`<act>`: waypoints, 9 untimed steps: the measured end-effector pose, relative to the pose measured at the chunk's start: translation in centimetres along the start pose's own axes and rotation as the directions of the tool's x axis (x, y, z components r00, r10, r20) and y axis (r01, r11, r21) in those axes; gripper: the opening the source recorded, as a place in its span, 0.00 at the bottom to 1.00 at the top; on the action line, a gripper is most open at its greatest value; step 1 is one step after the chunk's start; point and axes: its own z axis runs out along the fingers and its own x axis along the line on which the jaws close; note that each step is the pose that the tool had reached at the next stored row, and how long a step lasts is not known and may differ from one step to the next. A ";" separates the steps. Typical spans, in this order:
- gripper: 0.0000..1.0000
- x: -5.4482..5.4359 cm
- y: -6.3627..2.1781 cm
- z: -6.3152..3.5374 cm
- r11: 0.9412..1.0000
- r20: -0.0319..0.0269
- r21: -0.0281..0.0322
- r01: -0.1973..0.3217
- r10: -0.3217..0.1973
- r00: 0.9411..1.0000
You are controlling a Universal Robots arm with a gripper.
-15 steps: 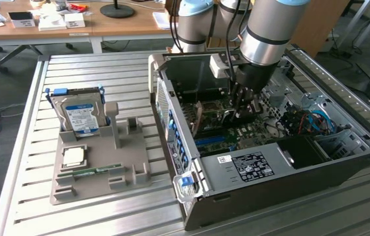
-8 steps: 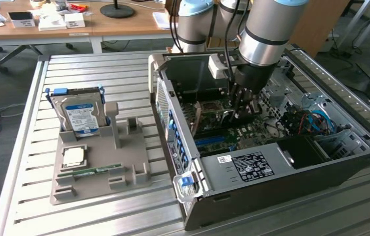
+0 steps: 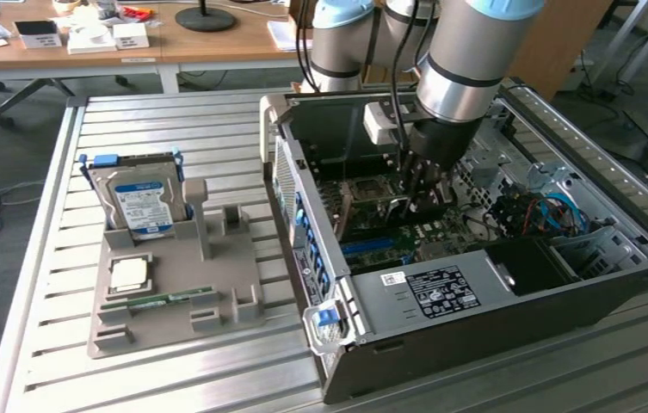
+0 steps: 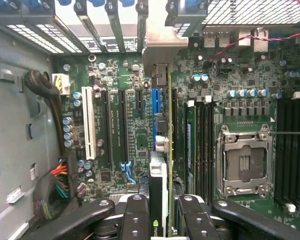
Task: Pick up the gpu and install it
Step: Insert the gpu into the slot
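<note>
Install step in hand: the gripper (image 4: 162,202), partly closed, clamps the gpu (image 4: 159,172) edge-on inside the computer case (image 3: 599,292), just above the blue slot (image 4: 156,105) on the motherboard (image 4: 140,130). Seating it likely calls for a square, straight press into that slot

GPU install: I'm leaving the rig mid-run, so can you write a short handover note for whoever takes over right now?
Grip: the gripper is shut on the gpu, inside the open computer case.
Place: the gpu is held edge-on over the motherboard, close by the blue slot.
Done: gpu picked up, brought into the case.
Left: whether it is seated cannot be told; the gripper has not let go.
</note>
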 end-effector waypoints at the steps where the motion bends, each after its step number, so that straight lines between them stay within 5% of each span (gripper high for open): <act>1: 0.27 0.0 0.03 0.09 1.000 0.000 0.000 0.000 0.000 1.000; 9: 0.27 0.1 0.44 0.58 1.000 -0.001 0.000 0.000 0.000 1.000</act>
